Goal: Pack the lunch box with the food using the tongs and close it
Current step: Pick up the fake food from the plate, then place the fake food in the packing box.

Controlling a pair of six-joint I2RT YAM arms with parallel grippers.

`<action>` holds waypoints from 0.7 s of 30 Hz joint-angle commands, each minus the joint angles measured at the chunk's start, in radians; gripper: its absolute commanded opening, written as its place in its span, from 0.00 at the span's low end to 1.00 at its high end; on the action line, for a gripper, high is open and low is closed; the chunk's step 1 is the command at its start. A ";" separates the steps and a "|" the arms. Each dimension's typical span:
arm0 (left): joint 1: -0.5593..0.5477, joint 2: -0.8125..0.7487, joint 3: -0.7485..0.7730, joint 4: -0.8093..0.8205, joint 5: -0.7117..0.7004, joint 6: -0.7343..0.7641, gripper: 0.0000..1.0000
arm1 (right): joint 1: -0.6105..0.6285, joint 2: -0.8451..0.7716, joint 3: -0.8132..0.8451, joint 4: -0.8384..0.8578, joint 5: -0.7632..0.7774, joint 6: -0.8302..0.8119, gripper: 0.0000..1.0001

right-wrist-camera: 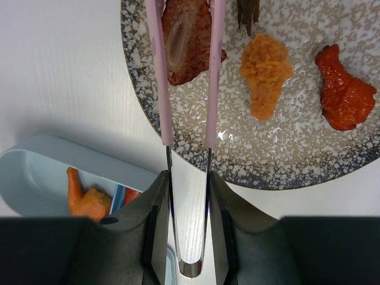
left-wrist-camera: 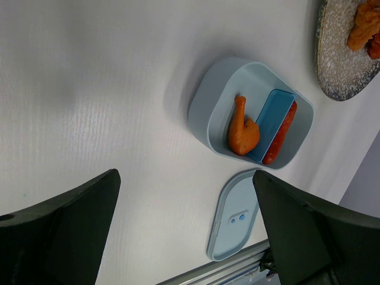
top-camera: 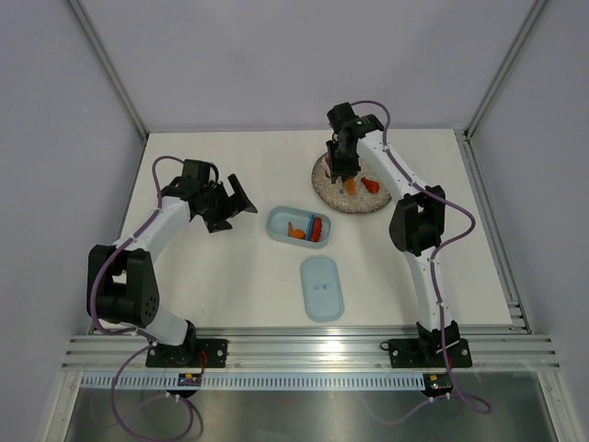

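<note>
Top external view: at the left, the left claw [top-camera: 234, 208] hangs over bare white counter [top-camera: 239, 276] with its fingers spread wide and nothing between them. Just to its right sits the lunch box [top-camera: 276, 221], a pale-blue tub standing open near the middle of the counter. Inside it, as the left wrist view shows, an orange drumstick [left-wrist-camera: 242, 132] lies in the left part, a blue divider [left-wrist-camera: 270, 122] stands beside it, and a red sausage [left-wrist-camera: 280, 133] lies along the divider's other side. The lid [top-camera: 322, 287] lies flat on the counter, nearer than the tub and apart from it.

Further right and farther back is the round speckled plate [top-camera: 345, 203]. The right claw [top-camera: 342, 170] is above it, its fingers pressed in on the tongs [right-wrist-camera: 158, 77]. In the right wrist view the two pink arms straddle a brown meat piece [right-wrist-camera: 184, 35]. The tips are cut off at the frame's edge, so the pinch itself is perhaps there, but I cannot tell. To the right on the plate lie an orange breaded piece [right-wrist-camera: 265, 74] and a red drumstick [right-wrist-camera: 344, 89].
</note>
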 commanded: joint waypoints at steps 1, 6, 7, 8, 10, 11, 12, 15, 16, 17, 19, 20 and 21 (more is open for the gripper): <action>0.005 -0.014 0.000 0.021 -0.002 0.010 0.99 | -0.006 -0.107 -0.014 0.049 -0.006 0.008 0.01; 0.005 -0.016 -0.001 0.021 -0.003 0.010 0.99 | -0.004 -0.154 -0.066 0.058 -0.009 0.008 0.00; 0.005 -0.016 -0.001 0.021 -0.003 0.012 0.99 | -0.004 -0.165 -0.098 0.067 -0.012 0.009 0.00; 0.005 -0.016 0.000 0.020 -0.005 0.012 0.99 | -0.003 -0.180 -0.117 0.075 -0.019 0.012 0.00; 0.004 -0.014 0.003 0.018 -0.006 0.012 0.99 | 0.000 -0.232 -0.198 0.104 -0.026 0.017 0.00; 0.005 -0.014 0.005 0.018 -0.008 0.012 0.99 | 0.011 -0.257 -0.227 0.116 -0.026 0.024 0.00; 0.005 -0.012 0.008 0.018 -0.006 0.012 0.99 | 0.017 -0.301 -0.259 0.141 -0.027 0.026 0.00; 0.004 -0.006 0.009 0.023 -0.003 0.004 0.99 | 0.060 -0.373 -0.365 0.164 -0.018 0.035 0.00; 0.004 -0.005 0.006 0.026 0.001 0.001 0.99 | 0.072 -0.386 -0.410 0.176 -0.015 0.035 0.00; 0.004 -0.005 0.005 0.030 0.006 -0.002 0.99 | 0.088 -0.399 -0.425 0.178 0.002 0.041 0.00; 0.004 -0.005 -0.001 0.035 0.010 -0.005 0.99 | 0.135 -0.427 -0.470 0.184 0.013 0.044 0.00; 0.005 -0.005 -0.001 0.033 0.009 -0.004 0.99 | 0.151 -0.435 -0.480 0.184 0.028 0.050 0.00; 0.004 -0.003 0.000 0.032 0.007 -0.004 0.99 | 0.184 -0.445 -0.494 0.188 0.031 0.052 0.00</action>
